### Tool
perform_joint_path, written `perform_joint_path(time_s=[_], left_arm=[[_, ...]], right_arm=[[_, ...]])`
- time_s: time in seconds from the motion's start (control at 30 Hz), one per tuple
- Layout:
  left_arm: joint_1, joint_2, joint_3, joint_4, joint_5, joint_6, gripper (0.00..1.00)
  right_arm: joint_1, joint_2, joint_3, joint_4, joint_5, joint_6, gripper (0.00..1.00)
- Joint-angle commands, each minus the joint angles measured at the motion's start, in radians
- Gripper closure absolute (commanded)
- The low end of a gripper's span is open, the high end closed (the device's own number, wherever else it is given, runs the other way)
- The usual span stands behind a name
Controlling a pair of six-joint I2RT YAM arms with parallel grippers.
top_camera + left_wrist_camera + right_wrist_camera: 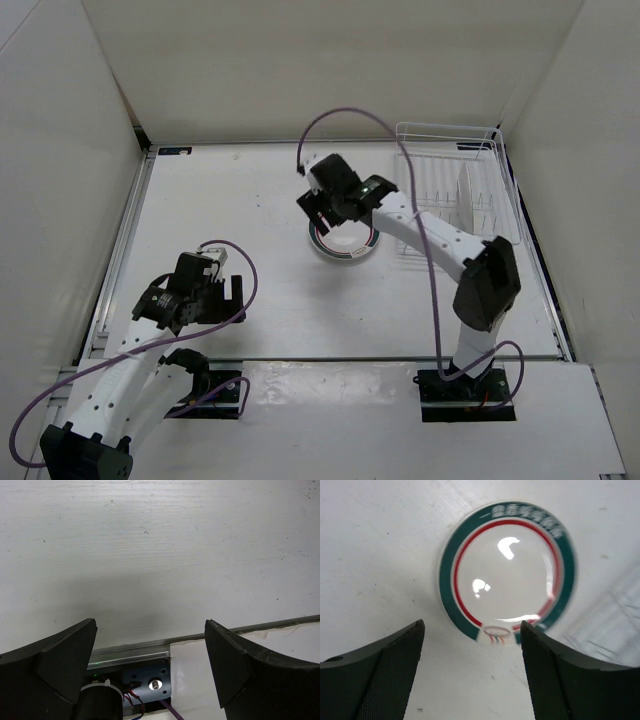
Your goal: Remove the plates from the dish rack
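Green-rimmed plate (507, 570) lies beneath the parted right pincer (471, 630); left pincer (150, 625) gapes; only overhead shows the pale plate (463, 200).

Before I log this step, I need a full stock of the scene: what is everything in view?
table: 1, white, walled on three sides
rack: 1, white wire, far right corner of the table
green plate: 1, white with green band and red ring, flat on the table, left of the rack
pale plate: 1, whitish, upright in the rack
cables: 2, purple, one per arm
arms: 2, white and black, near edge
left claw: black, open, over the table, near left
right claw: black, open, above the green plate
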Motion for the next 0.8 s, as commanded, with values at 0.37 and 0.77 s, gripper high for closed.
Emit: perform_joint_path(time_s=[0.37,0.77], left_arm=[[-0.001,0.005,0.009,0.011,0.038,0.018,0.00],[0.001,0.082,0.016,0.008,0.052,0.018,0.00]], right_arm=[[-0.596,-0.259,0.146,-0.221,0.153,0.290,0.22],[-0.903,-0.155,0.153,-0.145,-0.121,0.344,0.32]])
